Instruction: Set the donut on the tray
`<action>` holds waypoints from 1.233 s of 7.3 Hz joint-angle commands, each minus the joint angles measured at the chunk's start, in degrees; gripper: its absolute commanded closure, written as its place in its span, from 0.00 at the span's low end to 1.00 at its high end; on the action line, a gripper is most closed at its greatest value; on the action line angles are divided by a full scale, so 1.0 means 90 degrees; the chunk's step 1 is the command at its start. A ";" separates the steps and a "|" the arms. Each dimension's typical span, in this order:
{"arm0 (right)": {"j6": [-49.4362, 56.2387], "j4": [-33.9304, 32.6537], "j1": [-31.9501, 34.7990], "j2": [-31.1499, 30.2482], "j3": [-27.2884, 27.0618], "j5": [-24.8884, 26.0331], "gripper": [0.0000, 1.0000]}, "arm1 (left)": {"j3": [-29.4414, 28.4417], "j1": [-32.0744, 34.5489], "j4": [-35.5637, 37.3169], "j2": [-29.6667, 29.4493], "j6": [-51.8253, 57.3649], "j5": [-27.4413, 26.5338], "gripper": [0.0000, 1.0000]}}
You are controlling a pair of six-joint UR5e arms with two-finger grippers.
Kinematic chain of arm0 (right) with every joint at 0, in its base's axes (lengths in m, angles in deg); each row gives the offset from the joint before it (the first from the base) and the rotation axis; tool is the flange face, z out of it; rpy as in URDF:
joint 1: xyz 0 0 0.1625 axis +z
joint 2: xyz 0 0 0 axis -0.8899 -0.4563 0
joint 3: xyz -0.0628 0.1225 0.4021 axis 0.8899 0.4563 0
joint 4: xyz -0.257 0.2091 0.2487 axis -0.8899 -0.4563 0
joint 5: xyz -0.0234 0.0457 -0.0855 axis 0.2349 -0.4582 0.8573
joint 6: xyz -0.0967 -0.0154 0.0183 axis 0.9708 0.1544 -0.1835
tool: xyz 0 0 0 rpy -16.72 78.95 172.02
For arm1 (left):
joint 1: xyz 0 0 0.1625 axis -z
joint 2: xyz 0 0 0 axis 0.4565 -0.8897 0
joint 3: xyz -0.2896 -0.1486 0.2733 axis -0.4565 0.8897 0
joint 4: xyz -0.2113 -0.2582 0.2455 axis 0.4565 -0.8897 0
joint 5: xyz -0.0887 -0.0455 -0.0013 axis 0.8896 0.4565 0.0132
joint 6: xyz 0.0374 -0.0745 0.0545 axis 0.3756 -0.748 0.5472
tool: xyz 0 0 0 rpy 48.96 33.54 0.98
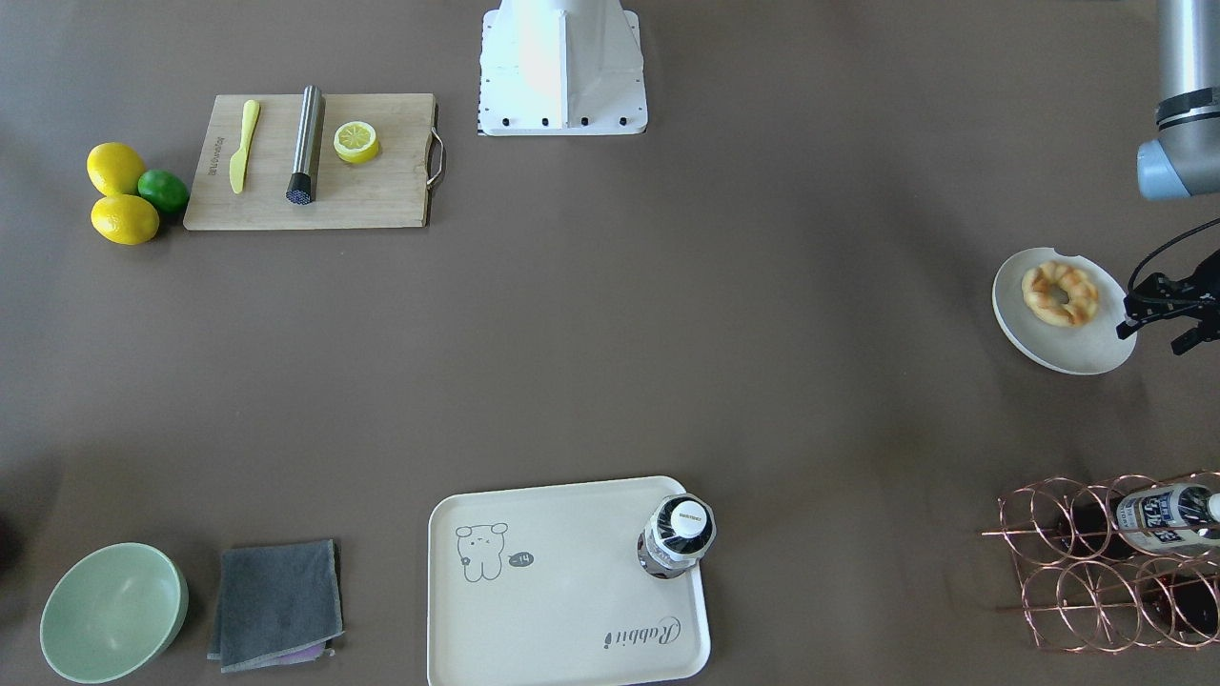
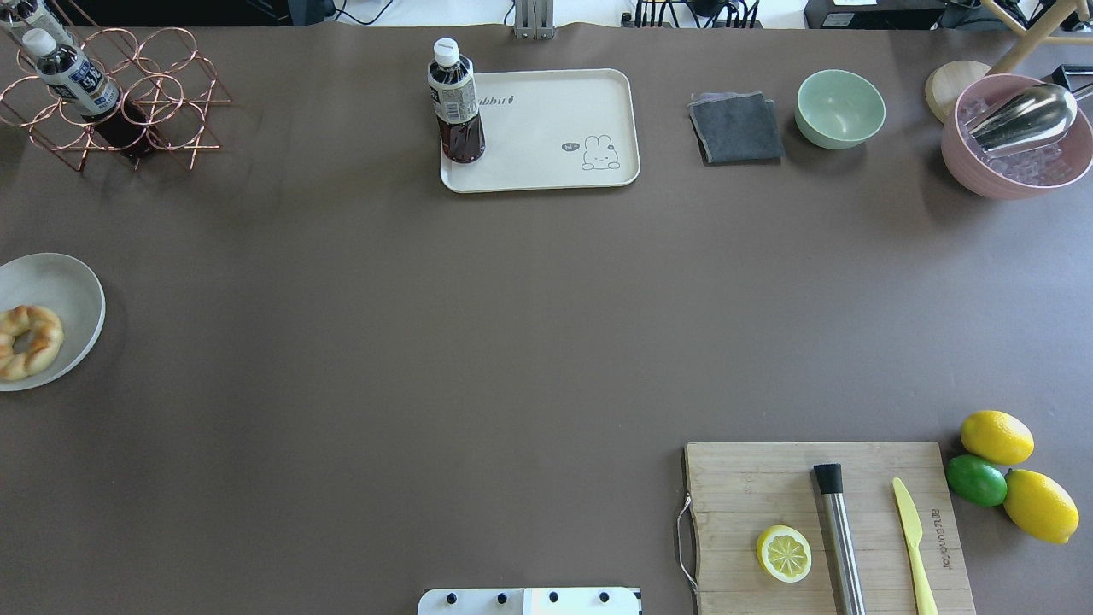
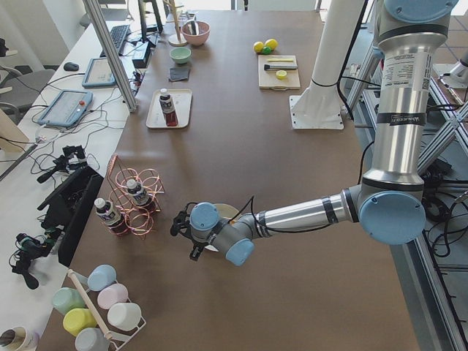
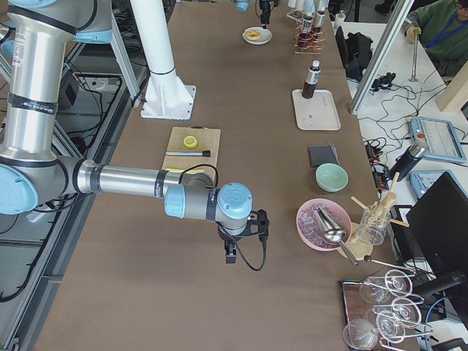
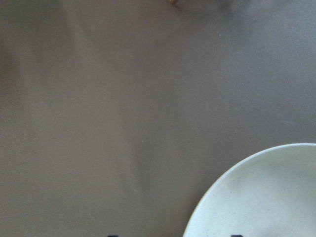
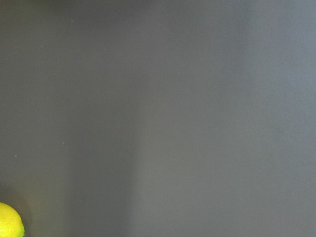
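The donut [image 1: 1060, 293], a golden twisted ring, lies on a round off-white plate [image 1: 1034, 333] at the table's edge on my left side; it also shows in the overhead view [image 2: 26, 342]. My left gripper [image 1: 1155, 338] hovers just beside the plate's outer edge, jaws open and empty; its wrist view shows only the plate's rim [image 5: 261, 197]. The cream tray [image 1: 572, 610] with the bear drawing sits at the far middle of the table [image 2: 546, 137]. My right gripper [image 4: 240, 243] shows only in the exterior right view, open and empty.
A dark drink bottle [image 1: 679, 535] stands on the tray's corner. A copper wire rack [image 1: 1106, 562] with bottles stands beyond the plate. A cutting board [image 1: 381, 191], lemons [image 1: 119, 195], a green bowl [image 1: 112, 610], a grey cloth [image 1: 276, 602] and a pink bowl [image 2: 1016, 162] lie on my right side.
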 commanded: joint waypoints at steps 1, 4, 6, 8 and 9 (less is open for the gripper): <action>0.0002 0.0000 -0.0019 0.0000 -0.0004 -0.0025 0.00 | -0.0128 -0.0201 -0.0409 0.0176 0.0021 0.0003 0.46; 0.0012 0.0000 -0.0019 -0.0010 0.0005 -0.0025 0.00 | -0.0128 -0.0299 -0.0567 0.0294 0.0040 0.0003 0.58; 0.0012 0.0000 -0.0019 -0.0019 0.0005 -0.0015 0.00 | -0.0079 -0.0299 -0.0568 0.0343 0.0040 0.0012 0.83; 0.0012 0.0000 -0.0019 -0.0020 0.0005 -0.0025 0.00 | -0.0050 -0.0299 -0.0577 0.0343 0.0030 0.0013 1.00; 0.0021 0.0010 -0.0019 -0.0010 -0.0004 -0.0025 0.00 | -0.0011 -0.0299 -0.0597 0.0343 0.0011 0.0013 1.00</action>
